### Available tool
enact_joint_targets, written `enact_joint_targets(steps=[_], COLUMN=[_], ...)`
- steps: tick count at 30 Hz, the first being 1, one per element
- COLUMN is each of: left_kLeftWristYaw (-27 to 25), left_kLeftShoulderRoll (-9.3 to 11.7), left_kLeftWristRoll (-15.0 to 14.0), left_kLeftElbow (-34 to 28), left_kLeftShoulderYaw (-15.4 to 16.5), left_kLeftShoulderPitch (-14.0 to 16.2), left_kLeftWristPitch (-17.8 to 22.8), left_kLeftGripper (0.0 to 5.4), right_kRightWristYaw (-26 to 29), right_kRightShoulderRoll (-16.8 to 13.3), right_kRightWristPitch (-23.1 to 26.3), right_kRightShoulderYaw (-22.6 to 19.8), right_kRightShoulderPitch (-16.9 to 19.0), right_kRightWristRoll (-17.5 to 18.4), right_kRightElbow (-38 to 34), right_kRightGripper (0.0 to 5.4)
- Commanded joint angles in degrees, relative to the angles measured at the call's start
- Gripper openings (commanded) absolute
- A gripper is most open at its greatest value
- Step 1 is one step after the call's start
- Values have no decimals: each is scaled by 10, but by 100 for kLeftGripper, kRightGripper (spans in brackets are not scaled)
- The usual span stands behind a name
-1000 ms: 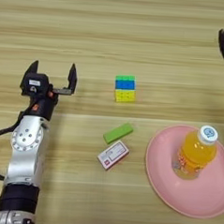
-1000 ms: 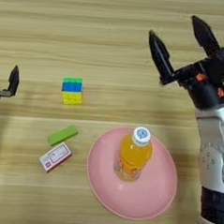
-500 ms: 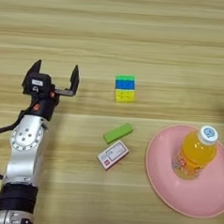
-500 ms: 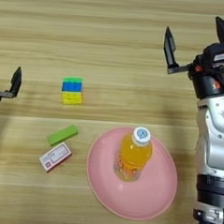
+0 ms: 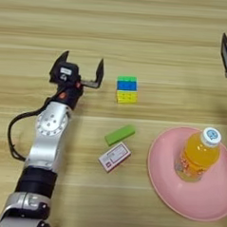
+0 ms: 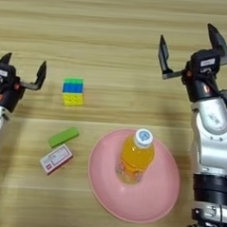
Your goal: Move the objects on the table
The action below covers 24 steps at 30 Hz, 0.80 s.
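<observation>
Left hand (image 5: pixel 81 70) is released, fingers spread, just left of the puzzle cube (image 5: pixel 127 89); right hand (image 6: pixel 190 49) is likewise released, holding nothing. The orange bottle (image 6: pixel 135 155) stands upright on a pink plate (image 6: pixel 163 194). Green block (image 5: pixel 120 135) and red-and-white packet (image 5: pixel 114 156) lie on the tabletop (image 5: pixel 139 31) left of the plate.

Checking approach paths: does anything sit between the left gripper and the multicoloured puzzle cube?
Nothing visible does. The open left gripper is just left of the multicoloured puzzle cube, with only bare wooden table between them. The green rectangular block lies nearer the robot, off that line.
</observation>
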Motion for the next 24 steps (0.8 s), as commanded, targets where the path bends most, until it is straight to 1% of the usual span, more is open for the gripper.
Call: enact_joint_targets(steps=[1,4,7,14,17,20,24], left_kLeftWristYaw=[17,19,23,21,4,-18,-24], left_kLeftShoulderRoll=[-21,-32,-44,-73,-81,-88,-93], left_kLeftWristRoll=[19,23,27,35,34,28,25], left_kLeftElbow=[60,82,98,126,126,131,146], left_kLeftShoulderYaw=[-15,-22,-28,-50,-66,-80,-83], left_kLeftShoulderPitch=[-51,-65,-74,-71,-67,-60,-59], left_kLeftWristPitch=[-4,-15,-21,-23,-9,21,37], left_kLeftGripper=[540,540,540,540,540,540,540], right_kRightWristYaw=[-8,-15,-25,-64,-69,-71,-74], right_kRightShoulderRoll=[5,6,6,16,17,16,16], right_kRightWristPitch=[-5,-4,-7,8,7,7,8], right_kRightShoulderYaw=[4,3,-1,-8,-7,-6,-5], right_kRightShoulderPitch=[-11,-9,-5,-4,-6,-5,-4], right_kRightWristRoll=[-4,-6,-8,-16,-18,-18,-18], right_kRightElbow=[-2,0,18,52,62,62,59], right_kRightGripper=[539,539,539,539,539,539,539])
